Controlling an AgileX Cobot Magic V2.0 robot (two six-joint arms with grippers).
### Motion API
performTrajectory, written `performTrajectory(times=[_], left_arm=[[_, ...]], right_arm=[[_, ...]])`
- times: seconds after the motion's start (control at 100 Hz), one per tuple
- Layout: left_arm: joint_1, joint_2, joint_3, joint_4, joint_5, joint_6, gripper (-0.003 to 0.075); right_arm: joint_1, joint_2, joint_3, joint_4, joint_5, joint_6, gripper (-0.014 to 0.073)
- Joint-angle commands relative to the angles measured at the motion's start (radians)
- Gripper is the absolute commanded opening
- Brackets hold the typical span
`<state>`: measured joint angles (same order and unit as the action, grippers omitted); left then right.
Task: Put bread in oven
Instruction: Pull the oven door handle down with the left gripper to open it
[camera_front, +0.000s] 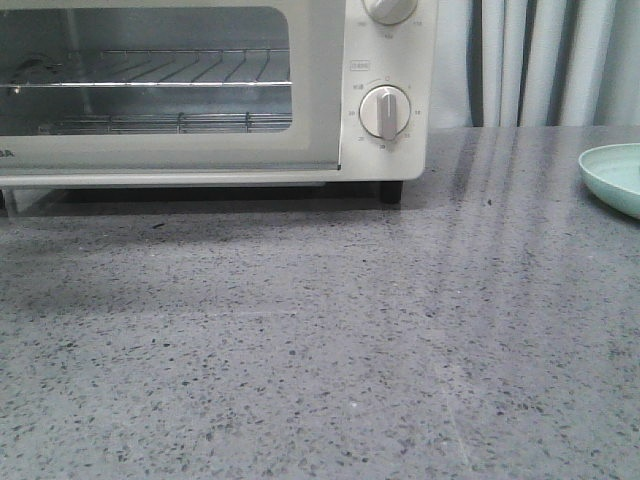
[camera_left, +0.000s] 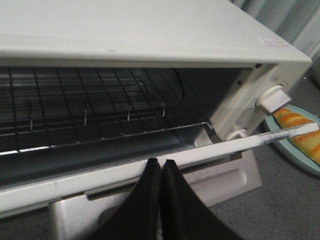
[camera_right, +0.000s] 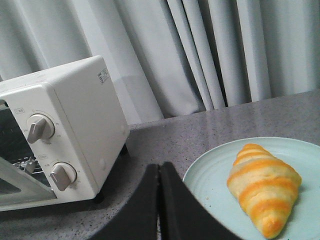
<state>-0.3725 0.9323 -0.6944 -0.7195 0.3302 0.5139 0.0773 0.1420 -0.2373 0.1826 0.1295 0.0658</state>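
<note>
My left pincer (camera_left: 160, 172) pressed together, empty, near open oven (camera_left: 150, 40) door. Right pincer (camera_right: 159, 175) together, empty, beside bread (camera_right: 263, 192) on plate (camera_right: 215, 175).

Striped bread (camera_right: 264, 194) lying flat, oven (camera_front: 215, 90) ajar

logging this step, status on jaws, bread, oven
Left gripper and right gripper shut, empty. Bread on plate, untouched. Oven door part open.
</note>
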Motion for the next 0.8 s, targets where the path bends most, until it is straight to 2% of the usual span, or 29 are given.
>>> performTrajectory(times=[0.0, 0.47, 0.79], left_arm=[[0.000, 0.034, 0.041, 0.022, 0.120, -0.003, -0.0021], [0.000, 0.034, 0.167, 0.014, 0.139, -0.032, -0.0021], [0.000, 0.034, 0.178, 0.014, 0.168, -0.033, -0.0022]], right_arm=[[-0.008, 0.018, -0.032, 0.000, -0.099, -0.005, -0.0069], [-0.008, 0.018, -0.032, 0.000, -0.111, -0.005, -0.0069], [-0.008, 0.018, -0.034, 0.000, -0.130, -0.005, -0.0069]])
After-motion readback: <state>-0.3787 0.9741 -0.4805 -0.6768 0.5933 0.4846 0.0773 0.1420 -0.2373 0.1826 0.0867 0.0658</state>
